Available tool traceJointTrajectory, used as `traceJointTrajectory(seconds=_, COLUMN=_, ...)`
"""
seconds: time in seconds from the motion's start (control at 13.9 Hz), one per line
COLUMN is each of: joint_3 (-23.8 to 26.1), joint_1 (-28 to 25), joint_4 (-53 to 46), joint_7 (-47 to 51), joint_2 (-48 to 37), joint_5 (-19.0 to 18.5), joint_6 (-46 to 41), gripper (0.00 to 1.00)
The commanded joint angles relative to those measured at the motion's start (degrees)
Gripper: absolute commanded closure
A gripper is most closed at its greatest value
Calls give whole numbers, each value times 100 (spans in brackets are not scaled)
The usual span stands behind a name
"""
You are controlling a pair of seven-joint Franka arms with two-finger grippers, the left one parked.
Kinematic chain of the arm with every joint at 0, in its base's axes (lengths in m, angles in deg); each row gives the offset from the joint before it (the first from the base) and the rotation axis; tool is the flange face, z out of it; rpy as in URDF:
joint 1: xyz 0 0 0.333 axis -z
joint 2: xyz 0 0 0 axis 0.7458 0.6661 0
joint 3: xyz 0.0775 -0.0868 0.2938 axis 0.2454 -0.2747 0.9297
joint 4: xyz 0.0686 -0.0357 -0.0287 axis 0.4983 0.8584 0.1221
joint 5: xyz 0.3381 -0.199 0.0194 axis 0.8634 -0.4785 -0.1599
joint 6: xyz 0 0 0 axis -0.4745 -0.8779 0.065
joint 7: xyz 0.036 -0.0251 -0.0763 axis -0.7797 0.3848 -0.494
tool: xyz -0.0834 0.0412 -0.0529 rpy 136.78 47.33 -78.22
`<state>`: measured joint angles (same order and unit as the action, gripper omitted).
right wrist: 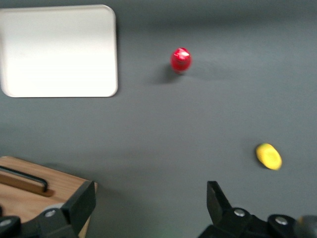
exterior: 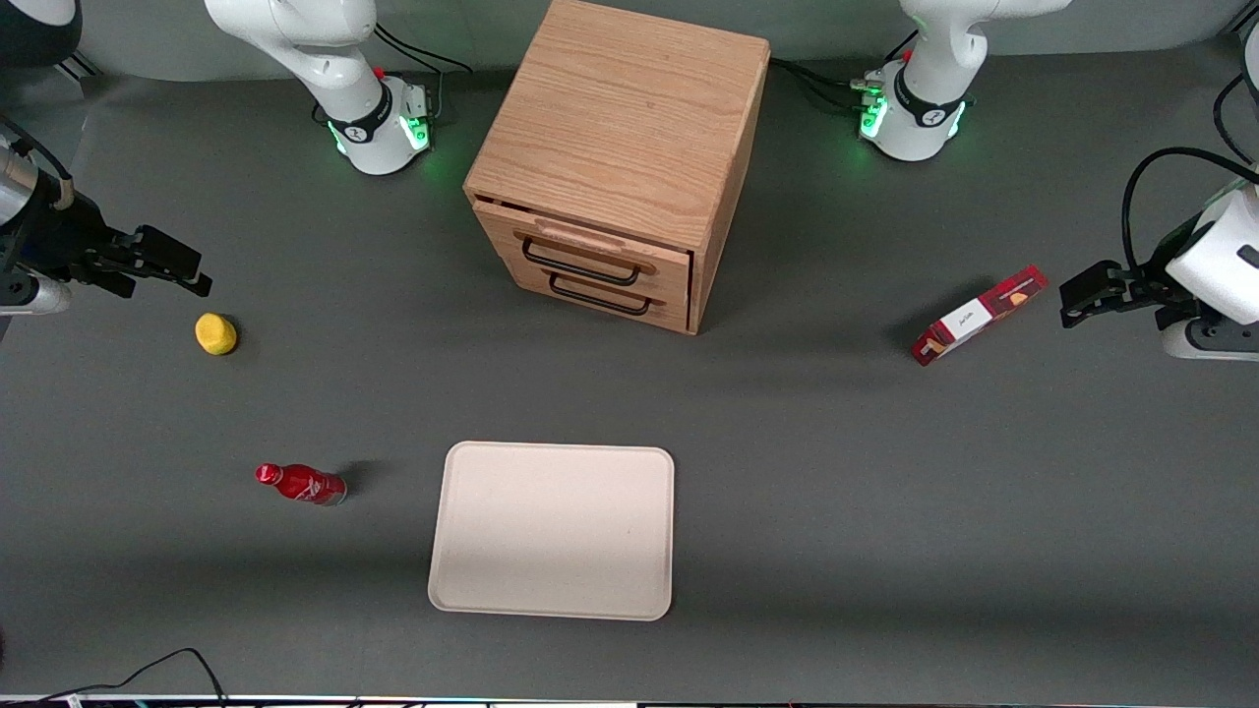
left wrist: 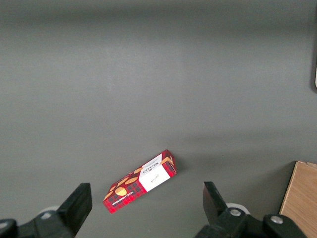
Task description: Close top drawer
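The top drawer (exterior: 590, 258) of the wooden cabinet (exterior: 620, 128) stands slightly pulled out, nothing closed yet, while the right gripper (exterior: 182, 270) hangs released and empty above the table, well apart from it.

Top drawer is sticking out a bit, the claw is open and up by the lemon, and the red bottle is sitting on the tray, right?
Not quite. In the front view the red bottle stands on the table beside the tray, apart from it. The rest holds: the top drawer is slightly out, and the open claw hangs near the lemon.
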<state>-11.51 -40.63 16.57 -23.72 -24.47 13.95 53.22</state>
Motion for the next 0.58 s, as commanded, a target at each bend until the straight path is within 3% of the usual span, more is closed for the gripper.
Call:
traceJointTrajectory(seconds=0.0, joint_3=23, joint_1=57, joint_4=186, joint_7=163, joint_2=-163, joint_5=-184, joint_6=61, gripper=0)
traceJointTrajectory(seconds=0.14, joint_3=67, joint_1=31, joint_4=160, joint_7=163, joint_2=-172, joint_5=-507, joint_6=61, gripper=0)
traceJointTrajectory(seconds=0.5, joint_3=94, joint_1=-5, joint_4=151, joint_7=172, joint_2=-145, joint_5=-509, joint_6=52, gripper=0)
